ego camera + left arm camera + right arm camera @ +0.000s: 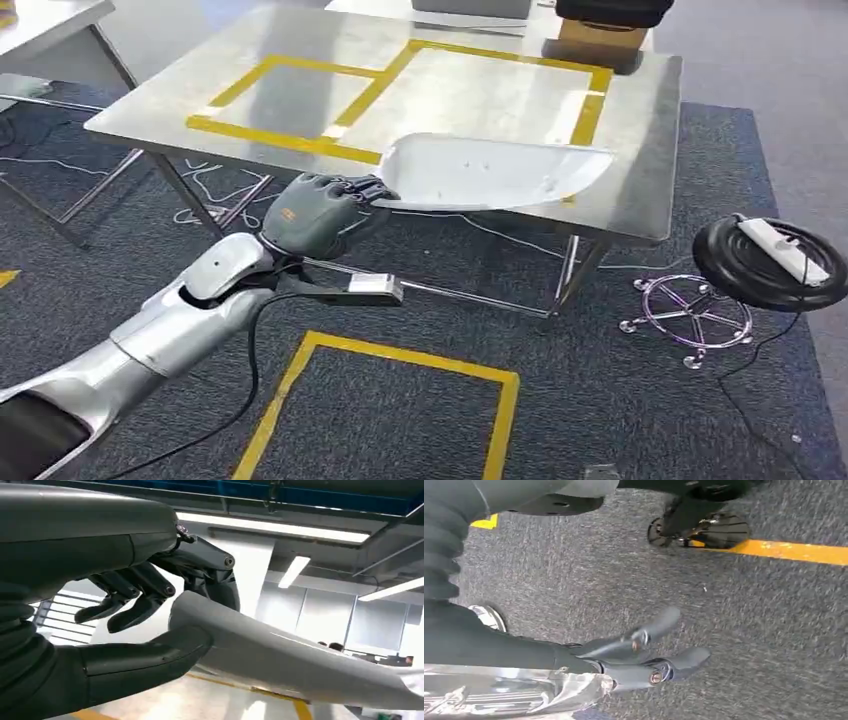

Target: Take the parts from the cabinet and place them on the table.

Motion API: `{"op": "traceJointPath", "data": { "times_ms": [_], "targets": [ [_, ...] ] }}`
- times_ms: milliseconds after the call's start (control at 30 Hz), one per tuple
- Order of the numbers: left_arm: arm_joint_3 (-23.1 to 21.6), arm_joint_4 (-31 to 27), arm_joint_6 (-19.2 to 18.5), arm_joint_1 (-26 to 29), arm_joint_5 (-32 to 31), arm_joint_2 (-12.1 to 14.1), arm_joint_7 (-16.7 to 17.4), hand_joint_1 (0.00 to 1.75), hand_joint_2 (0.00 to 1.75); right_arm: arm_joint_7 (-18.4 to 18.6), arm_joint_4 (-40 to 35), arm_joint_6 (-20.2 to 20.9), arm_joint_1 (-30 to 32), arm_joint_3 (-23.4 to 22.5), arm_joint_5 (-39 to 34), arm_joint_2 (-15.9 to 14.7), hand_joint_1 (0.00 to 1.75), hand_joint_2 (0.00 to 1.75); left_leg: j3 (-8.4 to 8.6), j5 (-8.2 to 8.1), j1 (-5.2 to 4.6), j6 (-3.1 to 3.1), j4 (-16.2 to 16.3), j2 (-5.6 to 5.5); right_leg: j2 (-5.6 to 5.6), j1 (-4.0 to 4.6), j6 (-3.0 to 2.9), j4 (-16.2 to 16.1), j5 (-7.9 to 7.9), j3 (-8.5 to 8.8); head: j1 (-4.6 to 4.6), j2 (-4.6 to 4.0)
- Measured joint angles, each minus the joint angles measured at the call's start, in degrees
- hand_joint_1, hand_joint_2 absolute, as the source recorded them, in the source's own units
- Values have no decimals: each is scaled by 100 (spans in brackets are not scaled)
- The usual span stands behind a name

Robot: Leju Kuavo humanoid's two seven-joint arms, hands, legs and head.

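A long, flat white part [490, 172] hangs in the air over the near edge of the steel table [640, 130]. My left hand [318, 212] grips its left end, the arm reaching up from the lower left. In the left wrist view the thumb [150, 655] presses one face of the part [280, 660] and the dark fingers [210, 572] curl over the other. My right hand [644, 650] hangs beside me above the grey carpet, fingers apart and holding nothing.
Yellow tape [400, 75] marks two rectangles on the table top. A brown box [600, 42] stands at its far edge. A black round stool [765, 262] with a white power strip stands on the right. Yellow tape [400, 355] outlines a square on the carpet.
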Motion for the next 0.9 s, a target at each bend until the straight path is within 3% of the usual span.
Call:
{"op": "traceJointPath", "data": {
  "times_ms": [33, 67, 167, 200, 300, 367, 400, 500, 533, 567, 600, 667, 700, 733, 767, 867, 900],
  "targets": [
    [0, 0, 0, 10, 0, 0, 0, 175, 175, 0, 0, 0, 12, 0, 0, 0, 0, 175, 26, -24, -11, -1, 0, -9, 0, 5, -10, 130, 63, -148, -2, 0],
    [-2, 0, 0, 13, -2, 0, 0, 175, 175, 0, 0, 0, 21, 0, 0, 0, 0, 175, 62, -54, -17, -2, 1, -20, 0, 9, -27, -28, 265, -138, -2, 0],
    [-2, 0, 2, 11, 0, -4, 0, 175, 175, 0, 0, -2, 18, 0, 0, 0, 0, 175, 226, -165, -21, -45, 1, -32, 0, 17, -103, -1427, 1145, 408, 2, 0],
    [-2, 0, 4, 8, 0, -4, 0, 175, 175, 0, 0, 0, 17, 0, 0, 0, 0, 175, 239, -201, -57, -86, 11, -38, 9, 41, -99, -1609, 1096, 535, 4, 0],
    [0, 0, 9, 7, 0, -2, 0, 175, 175, 2, 0, -2, 12, 0, -2, -2, 0, 175, 238, -210, -27, -164, -24, -47, 16, 66, -152, -1678, 1053, 554, 0, 0],
    [11, -4, 15, 10, 0, 0, 0, 175, 175, 2, 0, -7, 15, -2, 0, -9, 0, 175, 263, -270, -21, -234, -1, -35, 15, 10, -202, -1744, 1060, 637, 0, 0],
    [17, -4, 17, -2, 0, 7, 0, 175, 175, 0, 0, -7, 9, 0, 2, -9, 0, 175, 174, -398, -25, -265, 228, -27, 14, 6, -245, -1753, 1033, 673, -31, 0],
    [13, -4, 15, 32, 0, 4, 0, 175, 175, 0, 0, -4, 4, 0, 2, -9, 0, 175, -590, -905, 1, -329, 1563, -24, -1, -3, -274, -1753, 969, 732, -41, 0],
    [15, -4, 15, 49, 0, 11, 0, 175, 175, 2, 0, -4, 11, 0, 2, -9, 0, 175, -764, -901, 11, -341, 1779, -24, 0, -5, -276, -1753, 950, 751, -42, 0],
    [15, -4, 15, 62, 0, 20, 2, 175, 175, 2, 0, -4, 16, 0, 2, -9, 0, 175, -794, -746, 23, -348, 1717, -23, 5, -9, -272, -1752, 927, 780, -39, 0],
    [15, -4, 15, 65, 0, 28, 2, 175, 175, 2, 0, -4, 19, 0, 4, -9, 0, 175, -698, -479, 32, -349, 1424, -22, 11, -16, -258, -1752, 900, 818, -42, 0],
    [18, -4, 15, 62, 0, 31, 2, 175, 175, 0, 0, -4, 15, 0, 4, -7, 0, 175, -256, 124, 48, -365, 424, -2, 25, -43, -206, -1751, 830, 915, -37, 0],
    [15, -4, 15, 59, 0, 31, 2, 175, 175, 0, 0, -4, 12, 0, 4, -11, 0, 175, -132, 187, 64, -392, 132, 45, 31, -14, -161, -1744, 796, 920, -55, 0],
    [15, -4, 15, 52, 0, 31, 2, 175, 175, 2, 0, -4, 4, 0, 4, -15, 0, 175, -58, 78, 44, -300, -18, 2, 46, 11, -134, -1703, 761, 897, -79, 0],
    [15, -4, 18, 67, 0, 28, 2, 175, 175, 0, 0, -7, 6, 0, 4, -15, 0, 175, -79, 71, 38, -241, 17, 5, 42, 13, -116, -1743, 762, 904, -35, 0],
    [24, -7, 24, 72, -2, 50, 2, 175, 175, 2, 0, -4, 21, 0, 15, -15, 0, 175, -48, 45, 45, -107, -7, 3, 24, -13, -18, -1763, 704, 909, -42, 2],
    [26, -7, 30, 70, 0, 48, 2, 175, 175, 0, 0, -4, 17, 0, 22, -15, 0, 175, -21, 22, 42, -71, -7, 2, -1, -10, -8, -1585, 610, 856, -7, 0]
  ]
}}
